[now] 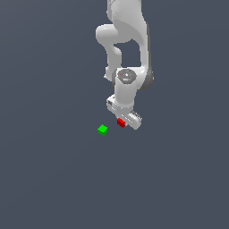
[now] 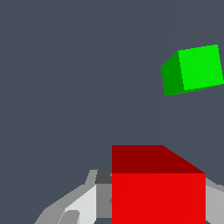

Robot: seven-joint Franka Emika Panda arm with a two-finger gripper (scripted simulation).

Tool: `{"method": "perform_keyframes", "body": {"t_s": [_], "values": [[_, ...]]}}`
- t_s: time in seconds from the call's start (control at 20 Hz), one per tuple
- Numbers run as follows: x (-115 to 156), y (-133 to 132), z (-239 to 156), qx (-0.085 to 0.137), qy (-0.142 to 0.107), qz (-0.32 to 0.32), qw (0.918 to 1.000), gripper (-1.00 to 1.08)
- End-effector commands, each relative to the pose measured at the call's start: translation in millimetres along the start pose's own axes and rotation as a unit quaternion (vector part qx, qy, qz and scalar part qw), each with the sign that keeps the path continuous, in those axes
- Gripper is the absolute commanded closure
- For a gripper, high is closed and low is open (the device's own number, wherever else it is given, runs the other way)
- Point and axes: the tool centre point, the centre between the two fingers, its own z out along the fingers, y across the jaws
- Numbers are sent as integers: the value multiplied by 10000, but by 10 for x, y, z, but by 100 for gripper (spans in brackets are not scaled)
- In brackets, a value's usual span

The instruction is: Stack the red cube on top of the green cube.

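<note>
Surface is a flat, uniform dark grey-blue plane, unmarked, filling both views with no walls or edges visible. My gripper points downward with its fingers pinching the red cube between them (wrist view shows them against its sides). The green cube rests on the surface nearby, toward the exterior view's left, apart from the red one.

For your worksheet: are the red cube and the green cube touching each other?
Apart. The exterior view shows bare floor between the red cube and the green cube; the wrist view shows the same gap.
</note>
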Motion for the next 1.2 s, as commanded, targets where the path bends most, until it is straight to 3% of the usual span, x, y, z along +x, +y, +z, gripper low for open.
{"method": "perform_keyframes", "body": {"t_s": [0.0, 0.4, 0.8, 0.85, 1.15], "values": [[222, 180, 52, 4, 3, -5, 10000, 108], [723, 561, 176, 1, 2, -8, 10000, 108], [906, 684, 220, 2, -1, -9, 10000, 108], [906, 684, 220, 2, -1, -9, 10000, -92], [906, 684, 220, 2, -1, -9, 10000, -92]]}}
